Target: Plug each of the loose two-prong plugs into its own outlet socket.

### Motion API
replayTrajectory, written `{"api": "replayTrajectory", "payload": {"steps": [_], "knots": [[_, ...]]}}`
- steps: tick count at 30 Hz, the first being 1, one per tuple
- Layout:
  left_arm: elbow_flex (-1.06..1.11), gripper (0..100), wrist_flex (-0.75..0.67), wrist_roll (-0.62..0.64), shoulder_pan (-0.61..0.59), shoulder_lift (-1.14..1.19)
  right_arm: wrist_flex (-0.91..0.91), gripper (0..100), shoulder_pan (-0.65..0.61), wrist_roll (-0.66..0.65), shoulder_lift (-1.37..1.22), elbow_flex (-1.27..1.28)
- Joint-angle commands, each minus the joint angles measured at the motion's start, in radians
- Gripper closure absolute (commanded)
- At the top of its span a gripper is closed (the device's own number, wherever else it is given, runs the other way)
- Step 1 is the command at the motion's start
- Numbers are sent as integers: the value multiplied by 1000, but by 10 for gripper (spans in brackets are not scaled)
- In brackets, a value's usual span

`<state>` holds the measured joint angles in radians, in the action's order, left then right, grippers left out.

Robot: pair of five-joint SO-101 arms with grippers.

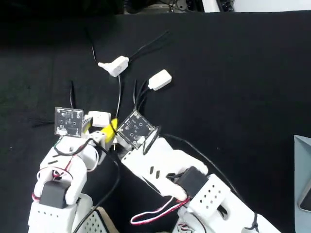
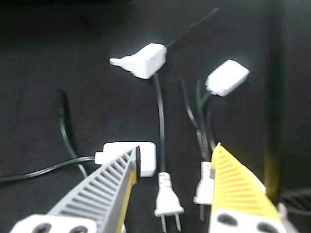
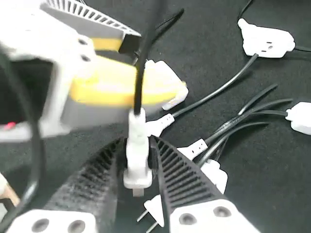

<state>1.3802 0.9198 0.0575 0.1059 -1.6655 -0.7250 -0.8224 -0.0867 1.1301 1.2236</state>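
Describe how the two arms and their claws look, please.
The left arm and right arm are white, with black motors and red-and-white wires. The left claw has one grey and one yellow ribbed finger; the right claw has black ribbed fingers.

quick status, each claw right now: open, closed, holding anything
left claw: open, holding nothing
right claw: closed on a white plug

smooth white plastic plug (image 3: 137,158), matt cloth (image 1: 243,73)
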Motion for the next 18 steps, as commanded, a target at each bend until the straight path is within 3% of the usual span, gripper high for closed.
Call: {"api": "replayTrajectory", "payload": {"steps": [1,10,13,18], "knots": [[-174,755,130,5,88,-8,41,987,-9,8,-25,2],[-185,755,187,-101,140,-8,38,987,29,8,-31,7],[-189,755,184,-98,50,-8,38,987,72,8,-33,7],[-193,749,184,-104,-214,5,37,987,124,81,-38,8]]}}
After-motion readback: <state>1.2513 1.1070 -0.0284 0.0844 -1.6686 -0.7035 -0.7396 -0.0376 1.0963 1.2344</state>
